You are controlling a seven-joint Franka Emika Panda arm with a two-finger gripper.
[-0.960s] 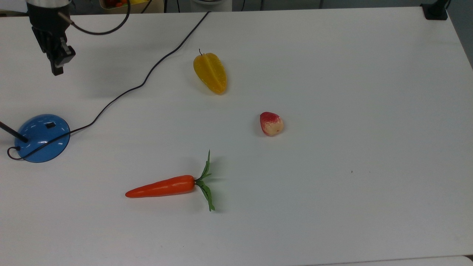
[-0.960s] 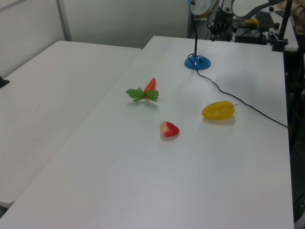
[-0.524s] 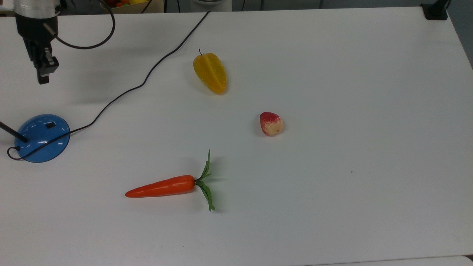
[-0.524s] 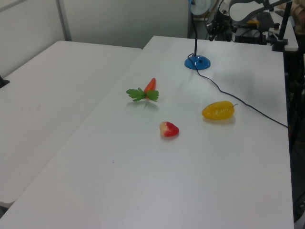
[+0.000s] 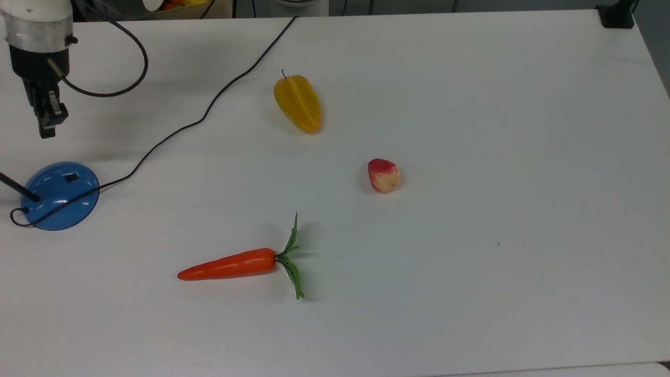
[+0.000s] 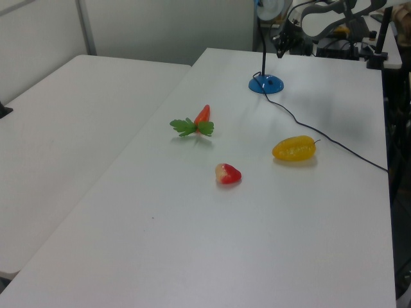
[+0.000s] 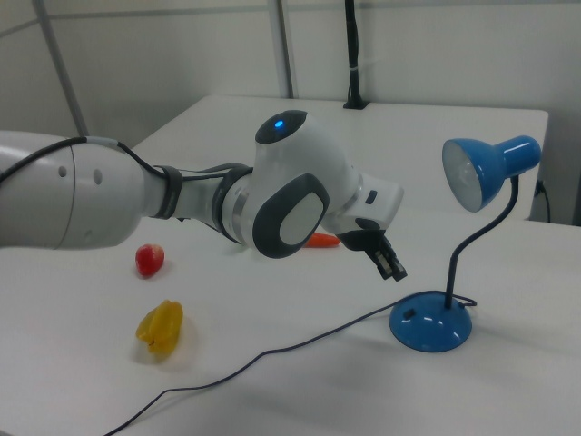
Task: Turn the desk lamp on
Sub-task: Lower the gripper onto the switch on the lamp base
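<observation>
The desk lamp's glossy blue dome base (image 5: 60,195) sits at the top view's left edge, with a small dark switch (image 5: 71,177) on its upper side, a thin black stem (image 5: 15,187) and a black cord (image 5: 199,120) running to the far edge. In the right view the base (image 7: 431,324) carries a curved stem and a blue shade (image 7: 486,170) whose bulb looks unlit. My gripper (image 5: 46,128) hangs shut and holding nothing, above the table just beyond the base. In the right view the gripper (image 7: 395,268) is up and to the left of the base, apart from it.
On the white table (image 5: 471,262) lie a yellow starfruit (image 5: 298,103), a red-and-cream strawberry (image 5: 384,175) and an orange carrot (image 5: 230,264) with green leaves. The cord crosses the table between the lamp and the starfruit. A black clamp (image 5: 616,14) sits at the far right corner.
My gripper has moved toward the top view's left and down the frame, closer to the lamp base. The lamp, cord and fruit have not moved.
</observation>
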